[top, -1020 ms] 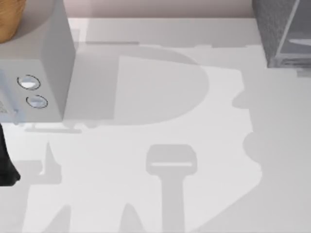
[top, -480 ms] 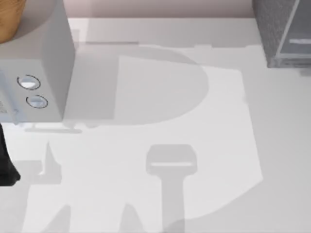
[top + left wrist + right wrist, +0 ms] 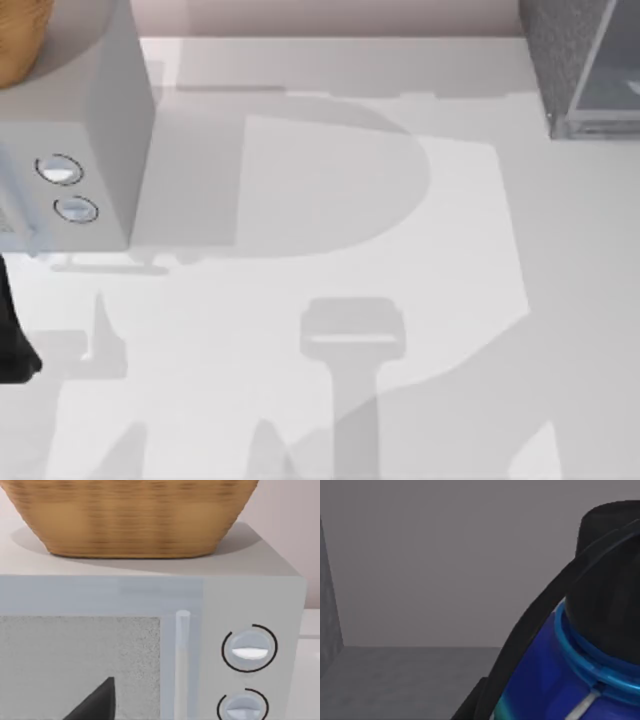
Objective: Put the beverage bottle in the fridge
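The beverage bottle [image 3: 570, 670] sits very close in the right wrist view, with a blue shoulder, a turquoise ring, a black cap and a thin black strap. Behind it are a plain dark grey back wall and floor, with a speckled side wall [image 3: 327, 615] at one edge. In the top view, the fridge [image 3: 580, 70] stands at the far right corner, dark grey and speckled, with a paler glassy panel. A dark tip of my left gripper [image 3: 95, 705] shows in front of the microwave door. My left arm [image 3: 12, 340] is parked at the left edge.
A light grey microwave [image 3: 75, 140] with two round dials [image 3: 66, 188] stands at the far left, and a woven basket [image 3: 130, 515] rests on top of it. Broad arm shadows lie over the white table [image 3: 330, 220].
The large shadow on the right side of the table has spread to the left and away from the front edge. The microwave, fridge and left arm have not moved.
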Robot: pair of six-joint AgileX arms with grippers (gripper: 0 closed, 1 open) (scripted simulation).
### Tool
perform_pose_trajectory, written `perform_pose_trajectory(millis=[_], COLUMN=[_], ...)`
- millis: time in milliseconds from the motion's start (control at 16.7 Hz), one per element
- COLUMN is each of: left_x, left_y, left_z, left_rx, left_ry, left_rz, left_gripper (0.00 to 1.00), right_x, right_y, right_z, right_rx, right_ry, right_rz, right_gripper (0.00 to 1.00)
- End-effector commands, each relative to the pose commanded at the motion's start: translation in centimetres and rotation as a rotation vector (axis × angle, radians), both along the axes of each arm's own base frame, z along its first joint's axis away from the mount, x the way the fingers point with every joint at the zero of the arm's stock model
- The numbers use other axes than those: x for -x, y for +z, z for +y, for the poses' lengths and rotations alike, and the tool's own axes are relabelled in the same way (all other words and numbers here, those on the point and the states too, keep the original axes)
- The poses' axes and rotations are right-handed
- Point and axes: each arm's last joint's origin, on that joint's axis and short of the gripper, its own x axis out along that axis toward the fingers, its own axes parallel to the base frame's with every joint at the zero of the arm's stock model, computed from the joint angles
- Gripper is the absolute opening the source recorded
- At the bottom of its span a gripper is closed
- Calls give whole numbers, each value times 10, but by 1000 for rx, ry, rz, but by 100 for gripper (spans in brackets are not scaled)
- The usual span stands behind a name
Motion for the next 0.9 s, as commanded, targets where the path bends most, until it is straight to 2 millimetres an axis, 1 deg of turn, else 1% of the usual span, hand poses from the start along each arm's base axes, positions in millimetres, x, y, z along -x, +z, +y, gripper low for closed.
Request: perform_pose_trajectory(millis=[120,240,540,900], left_x=[0,0,0,0], left_y=[0,0,0,0], left_z=[0,0,0,0], left_rx=[0,0,0,0], left_ry=[0,0,0,0], left_rz=[0,0,0,0], left_gripper=[100,100,100,100], right_x=[-18,-29,-32,-32], right_y=[2,2,2,2], right_z=[0,1,2,2], right_rx=[1,-1,-2,-2], right_ry=[-2,-3,-3,-3], right_rz=[-5,-1,1,1], right_gripper=[1,1,1,46])
